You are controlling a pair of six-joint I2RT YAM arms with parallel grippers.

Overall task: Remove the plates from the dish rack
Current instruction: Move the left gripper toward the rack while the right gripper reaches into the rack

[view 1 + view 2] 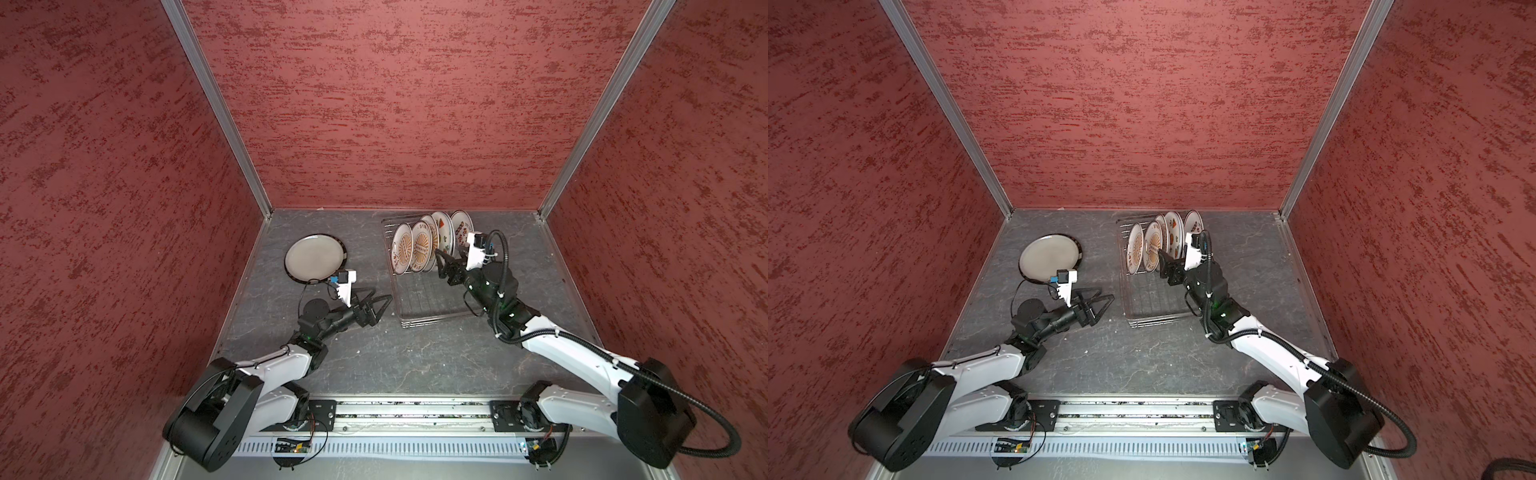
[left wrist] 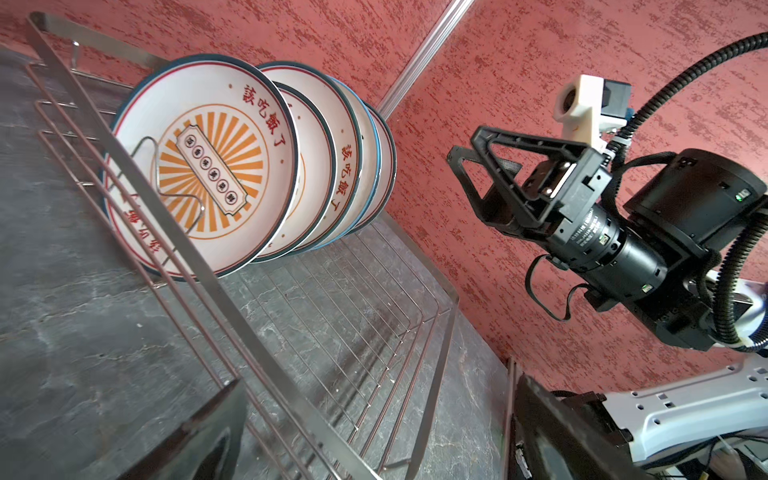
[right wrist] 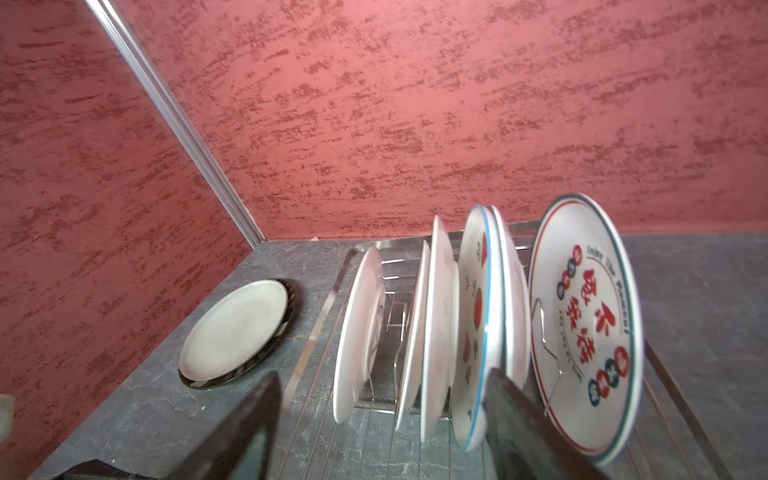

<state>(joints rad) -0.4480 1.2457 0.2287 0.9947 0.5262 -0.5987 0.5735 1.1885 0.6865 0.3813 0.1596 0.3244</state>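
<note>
The right end effector (image 1: 439, 262), jaws spread, hovers close before the upright plates (image 1: 417, 247) in the dish rack (image 1: 432, 303).

The dark grey tabletop (image 1: 374, 357) looks like matt slate with pale veins, faintly rough. The rectangular silver wire dish rack (image 1: 432, 321) near its far edge is bright polished metal. The round white printed plates (image 1: 419, 251) standing in it are smooth, glossy glazed ceramic. The larger pale dark-rimmed plate (image 1: 314, 257) by the tabletop's left edge has a duller satin face. The left pincer (image 1: 383, 309) and right pincer (image 1: 439, 262) are matt black plastic. The red walls (image 1: 395, 104) are coarse and rough, joined by brushed metal corner strips (image 1: 217, 104).
</note>
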